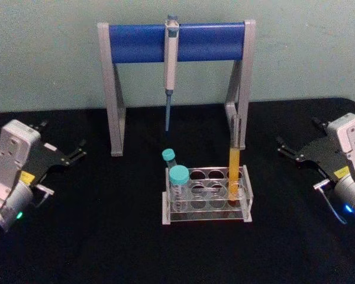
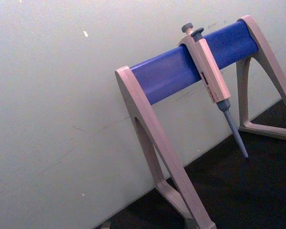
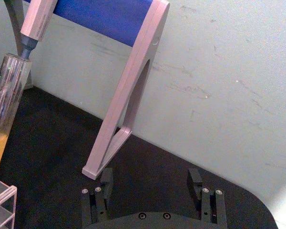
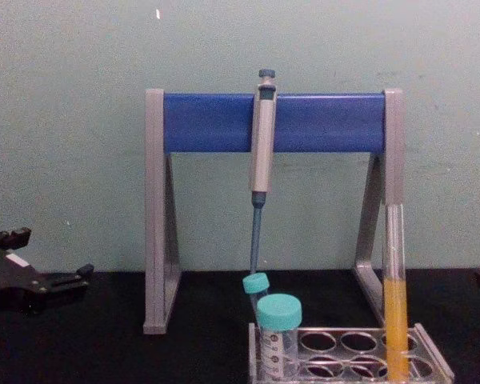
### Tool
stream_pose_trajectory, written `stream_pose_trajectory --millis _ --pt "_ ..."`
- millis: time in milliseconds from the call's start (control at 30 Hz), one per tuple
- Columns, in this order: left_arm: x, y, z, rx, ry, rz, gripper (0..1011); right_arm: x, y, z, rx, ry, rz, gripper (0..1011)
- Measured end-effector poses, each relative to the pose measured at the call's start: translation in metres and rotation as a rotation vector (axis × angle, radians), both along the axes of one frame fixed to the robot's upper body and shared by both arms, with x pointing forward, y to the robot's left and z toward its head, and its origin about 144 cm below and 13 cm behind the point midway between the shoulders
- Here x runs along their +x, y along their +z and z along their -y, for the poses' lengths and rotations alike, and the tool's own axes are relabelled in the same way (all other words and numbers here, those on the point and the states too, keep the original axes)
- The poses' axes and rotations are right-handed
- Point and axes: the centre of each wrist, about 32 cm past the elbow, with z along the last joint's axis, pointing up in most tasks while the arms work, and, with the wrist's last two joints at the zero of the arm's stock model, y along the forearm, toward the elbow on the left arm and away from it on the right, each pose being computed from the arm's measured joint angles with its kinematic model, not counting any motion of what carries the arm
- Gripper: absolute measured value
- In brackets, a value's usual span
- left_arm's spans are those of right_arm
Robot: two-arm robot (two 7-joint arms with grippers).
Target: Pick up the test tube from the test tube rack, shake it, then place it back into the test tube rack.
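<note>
Test tube [image 1: 234,171], tall thin clear glass holding orange-yellow liquid, stands well apart from both my grippers. My left gripper [image 1: 62,137] is spread at far left, and my right gripper [image 1: 299,135] is spread at far right. The tube is upright at the right end of the low clear plastic rack [image 1: 208,214], with the grey-and-blue pipette stand [image 1: 177,41] beyond it.

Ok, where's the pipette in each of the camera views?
Head view: the pipette hangs from the middle of the blue bar, behind the test tube rack.
Chest view: it hangs mid-bar, tip pointing down toward the teal-capped tubes.
Left wrist view: it is hooked over the bar, between the stand's legs.
Right wrist view: its lower end sits behind the test tube.
Shared landmark: the blue bar.
</note>
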Motion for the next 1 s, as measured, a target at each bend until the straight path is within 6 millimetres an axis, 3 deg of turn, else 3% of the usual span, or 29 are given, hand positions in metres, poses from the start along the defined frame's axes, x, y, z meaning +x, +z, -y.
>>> stream_pose_trajectory --millis 1000 --pt "0.0000 0.0000 0.0000 0.000 0.000 0.000 1001 0.0000 0.0000 0.0000 0.000 0.000 0.000 1000"
